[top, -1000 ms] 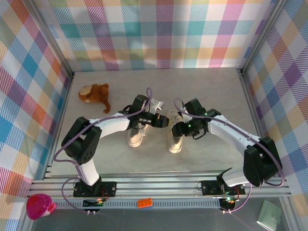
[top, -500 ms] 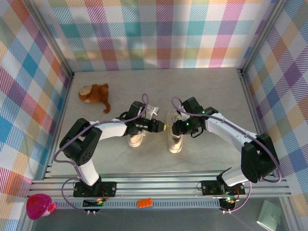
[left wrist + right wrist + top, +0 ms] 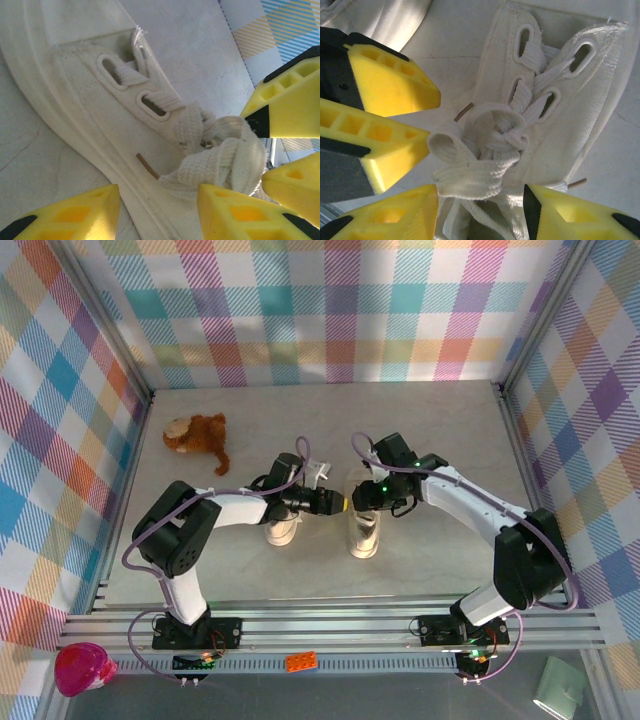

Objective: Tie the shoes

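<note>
The left pincer and right pincer hovered jaws apart — apparently pinching nothing — over the loose knot of the right-hand shoe, mid-worktop. Closing off-target could snag the wrong strand and pull the knot undone — or the crowded pincers might collide.

You are looking straight down on a cream canvas shoe lying on a pale table. Its white laces cross through the eyelets and bunch into a loose tangle in the middle, with one loop sticking out to the left. The two yellow fingers of your right gripper stand apart along the bottom edge, the tangle just above the gap. The left gripper reaches in from the left, yellow fingers slightly parted, its lower tip just beside that loop.
</note>
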### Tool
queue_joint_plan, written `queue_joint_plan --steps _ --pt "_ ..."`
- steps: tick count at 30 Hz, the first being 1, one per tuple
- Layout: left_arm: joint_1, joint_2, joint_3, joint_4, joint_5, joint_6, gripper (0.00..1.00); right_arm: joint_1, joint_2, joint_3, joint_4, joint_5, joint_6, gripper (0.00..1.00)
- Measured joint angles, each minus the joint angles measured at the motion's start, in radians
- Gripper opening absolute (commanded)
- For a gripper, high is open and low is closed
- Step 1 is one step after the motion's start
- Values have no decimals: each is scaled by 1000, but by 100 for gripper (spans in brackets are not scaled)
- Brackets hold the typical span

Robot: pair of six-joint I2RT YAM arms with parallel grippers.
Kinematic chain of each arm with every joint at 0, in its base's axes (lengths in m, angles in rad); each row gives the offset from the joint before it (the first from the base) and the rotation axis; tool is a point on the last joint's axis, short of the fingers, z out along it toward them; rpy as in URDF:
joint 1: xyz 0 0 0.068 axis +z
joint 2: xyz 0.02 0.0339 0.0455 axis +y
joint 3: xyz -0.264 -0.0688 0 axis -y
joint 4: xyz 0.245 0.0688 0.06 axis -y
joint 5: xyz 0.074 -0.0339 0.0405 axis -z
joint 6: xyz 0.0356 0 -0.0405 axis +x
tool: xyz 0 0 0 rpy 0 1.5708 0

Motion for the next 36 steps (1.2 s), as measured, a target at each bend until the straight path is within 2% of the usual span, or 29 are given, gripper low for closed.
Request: queue_joint_plan --steps 4,12,15,22,28,36 --pt "-10 7 0 9 0 -15 49 0 37 9 10 -4 0 47" --pt "-15 8 0 34 3 -43 48 -10 69 10 19 -5 2 28" --pt "-15 8 0 50 3 -60 43 -25 68 9 23 -18 4 22" --pt "-14 35 0 103 2 -116 41 -58 58 -16 52 -68 5 17" --pt "-14 40 0 102 -1 -124 48 -72 54 -39 77 -97 7 14" --pt "-16 62 0 103 -1 -132 50 -103 51 -64 107 -152 20 8"
